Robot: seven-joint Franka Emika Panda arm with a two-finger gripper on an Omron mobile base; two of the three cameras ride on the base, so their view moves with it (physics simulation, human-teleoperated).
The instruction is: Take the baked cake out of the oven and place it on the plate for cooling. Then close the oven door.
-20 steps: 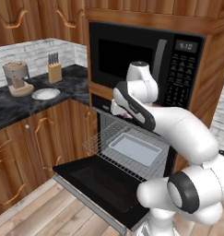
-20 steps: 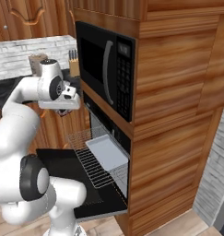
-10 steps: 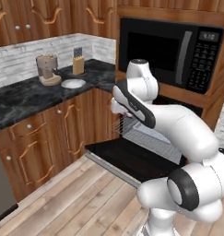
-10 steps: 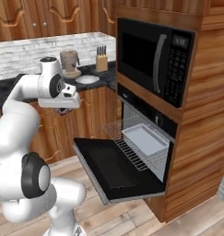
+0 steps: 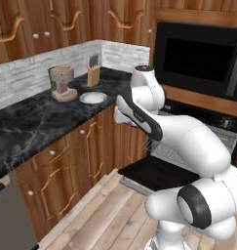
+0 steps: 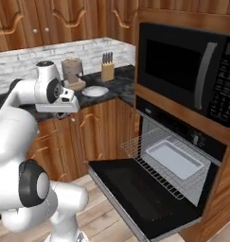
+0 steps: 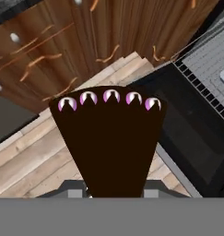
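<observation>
The gripper (image 7: pixel 114 191) was clamped on the cake (image 7: pixel 111 138), the dark wedge carried in the air over the wood floor (image 7: pixel 35 152), beside the door's (image 6: pixel 145 196) front edge. The plate (image 5: pixel 92 97) sat bare near the counter's (image 5: pixel 27 122) back corner, just beside the coffee maker and knife block (image 5: pixel 93 74). The oven (image 6: pixel 182 151) gaped, door dropped flat, grey tray (image 6: pixel 174 158) on the pulled-out rack (image 6: pixel 156 163).
</observation>
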